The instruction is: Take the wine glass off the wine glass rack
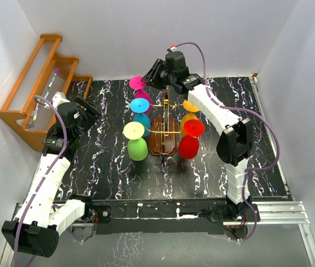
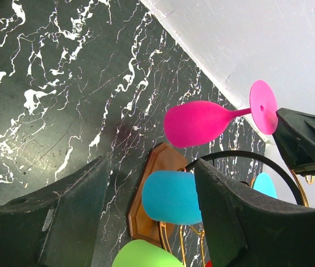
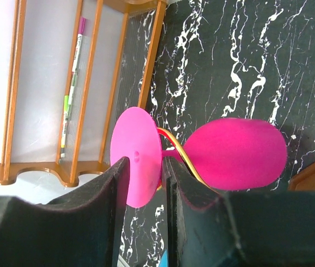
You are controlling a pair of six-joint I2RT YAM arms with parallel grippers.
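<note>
The right gripper [image 3: 145,164] is closed to a narrow gap on the pink wine glass [image 3: 238,153], its two fingers still closing on the rim of the round foot from either side. Beyond the fingertips the stem runs on to the bowl, which hangs upside down over the black marbled table [image 3: 246,50]. A gold wire arm of the wine glass rack [image 3: 175,149] curves across the stem just ahead of the fingers, between foot and bowl, so the glass is not yet clear of the rack. I cannot tell whether wire and stem touch. A corner of the rack's brown base shows past the bowl, off to one side. Well away on the other side of this gripper stands the slatted wooden shelf [image 3: 85,83] with a pen [image 3: 75,67] lying on it.

The left gripper [image 2: 151,164] is partly open with nothing between its fingers, held above the table and well apart from the rack. Ahead of its fingertips hang a blue glass [image 2: 171,197] and a green glass [image 2: 143,256] over the rack's base. Farther on is the pink glass, with the right gripper at its foot
</note>
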